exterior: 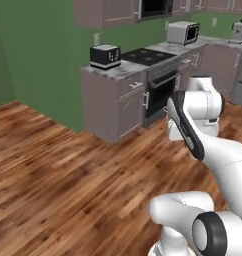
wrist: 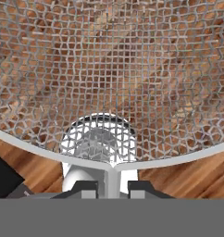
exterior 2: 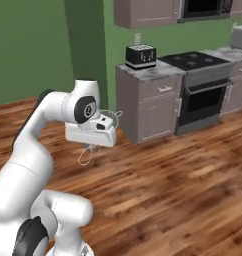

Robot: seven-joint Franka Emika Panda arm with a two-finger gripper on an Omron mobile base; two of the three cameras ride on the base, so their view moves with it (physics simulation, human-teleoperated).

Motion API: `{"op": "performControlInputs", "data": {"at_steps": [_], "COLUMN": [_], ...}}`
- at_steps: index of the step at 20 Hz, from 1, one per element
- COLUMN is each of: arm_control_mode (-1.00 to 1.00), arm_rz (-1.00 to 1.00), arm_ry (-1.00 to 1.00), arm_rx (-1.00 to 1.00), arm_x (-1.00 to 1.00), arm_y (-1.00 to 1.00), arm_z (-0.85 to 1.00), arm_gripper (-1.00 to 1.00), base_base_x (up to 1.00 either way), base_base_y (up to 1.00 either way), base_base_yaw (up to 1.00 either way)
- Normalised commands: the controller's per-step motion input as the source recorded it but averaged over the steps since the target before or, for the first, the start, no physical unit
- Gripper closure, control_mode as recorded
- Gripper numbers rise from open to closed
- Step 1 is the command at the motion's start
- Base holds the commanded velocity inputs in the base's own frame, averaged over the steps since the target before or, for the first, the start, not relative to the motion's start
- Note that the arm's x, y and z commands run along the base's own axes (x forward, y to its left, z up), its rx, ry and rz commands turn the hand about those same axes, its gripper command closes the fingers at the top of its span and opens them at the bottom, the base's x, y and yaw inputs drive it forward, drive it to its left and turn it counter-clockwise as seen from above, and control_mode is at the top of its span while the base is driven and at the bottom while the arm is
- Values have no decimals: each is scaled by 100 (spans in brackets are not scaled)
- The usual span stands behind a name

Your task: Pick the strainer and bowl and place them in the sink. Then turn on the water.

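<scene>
**Ana:** Strainer (wrist: pixel 112 69) first. Where is it now?

**Ben:** It is in the claw (wrist: pixel 112 185). In the hand view the wire mesh spreads across almost the whole picture, and the thin rim curves just above the two dark finger tips. The jaws stand nearly shut, pinching the handle wire just below the rim. In the right base view the strainer (exterior 2: pixel 109 119) sits at the front of the hand, in the air above the wooden floor (exterior 2: pixel 168 190), with its looped wire handle hanging below.

**Ana:** How do you think it will handle?

**Ben:** I judge it is light and quite stiff at the rim, but the mesh is thin and can dent if squeezed. A grip on the handle is narrow, so the basket could swing or slip when the arm turns.

**Ana:** Would you hold it elsewhere?

**Ben:** No. The handle near the rim seems the strongest place. The sink is not visible from here; I see a toaster (exterior: pixel 105 56) on a surface (exterior: pixel 118 72) beside the stove (exterior: pixel 148 56).
</scene>
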Motion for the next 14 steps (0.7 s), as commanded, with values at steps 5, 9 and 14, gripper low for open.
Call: {"op": "performControlInputs", "data": {"at_steps": [5, 9, 14], "arm_control_mode": [100, 100, 100], "arm_rz": [0, 0, 0], "arm_ry": [0, 0, 0], "arm_rx": [0, 0, 0], "arm_x": [0, 0, 0], "arm_y": [0, 0, 0], "arm_z": [0, 0, 0], "arm_gripper": [100, 100, 100], "base_base_x": [0, 0, 0], "base_base_y": [-1, -10, -11], "base_base_yaw": [69, 77, 78]}}
